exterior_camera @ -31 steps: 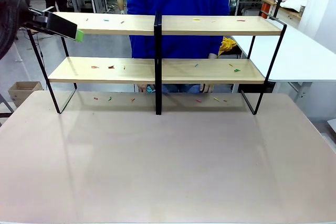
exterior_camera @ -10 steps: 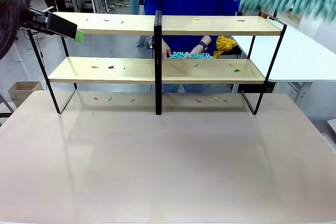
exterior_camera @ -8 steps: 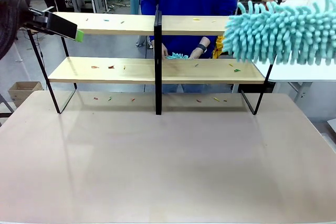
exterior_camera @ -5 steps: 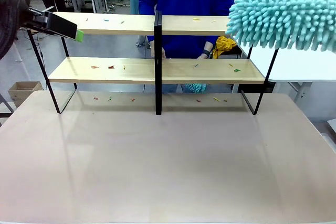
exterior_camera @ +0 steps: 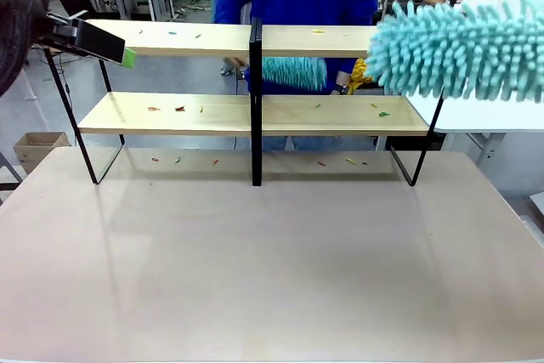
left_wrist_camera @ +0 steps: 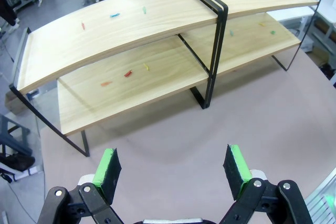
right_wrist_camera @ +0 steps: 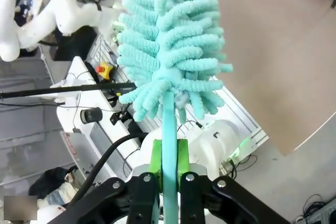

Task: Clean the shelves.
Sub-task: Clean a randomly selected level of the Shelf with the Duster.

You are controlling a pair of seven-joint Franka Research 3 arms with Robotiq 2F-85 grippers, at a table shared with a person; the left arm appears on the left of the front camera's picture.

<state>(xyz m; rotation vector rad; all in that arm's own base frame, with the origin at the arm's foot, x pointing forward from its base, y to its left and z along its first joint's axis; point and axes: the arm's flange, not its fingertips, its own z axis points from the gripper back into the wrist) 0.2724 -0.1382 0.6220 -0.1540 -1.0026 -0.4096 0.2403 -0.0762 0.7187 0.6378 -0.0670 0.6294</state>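
Note:
The shelves (exterior_camera: 340, 115) stand across the far half of the table, two light wooden boards in a black frame, also seen from above in the left wrist view (left_wrist_camera: 131, 30). Small coloured scraps (exterior_camera: 179, 109) lie on both boards and on the table beneath. My left gripper (exterior_camera: 126, 57) hovers open beside the top board's left end, its green pads (left_wrist_camera: 107, 167) wide apart with nothing between them. My right gripper (right_wrist_camera: 169, 163) is shut on the handle of a teal fluffy duster (right_wrist_camera: 168, 40), whose head (exterior_camera: 459, 48) hangs near the shelves' upper right end. The person in blue holds a second teal duster (exterior_camera: 293, 72) between the tiers.
The beige tabletop (exterior_camera: 272, 261) stretches bare in front of the shelves. A white table (exterior_camera: 493, 91) stands behind at the right, and a cardboard box (exterior_camera: 38, 146) sits on the floor at the left. Another white arm (right_wrist_camera: 47, 14) shows in the right wrist view.
The person's duster rose from below the lower board to between the two tiers. My right gripper's duster shifted slightly down. The left arm has not moved.

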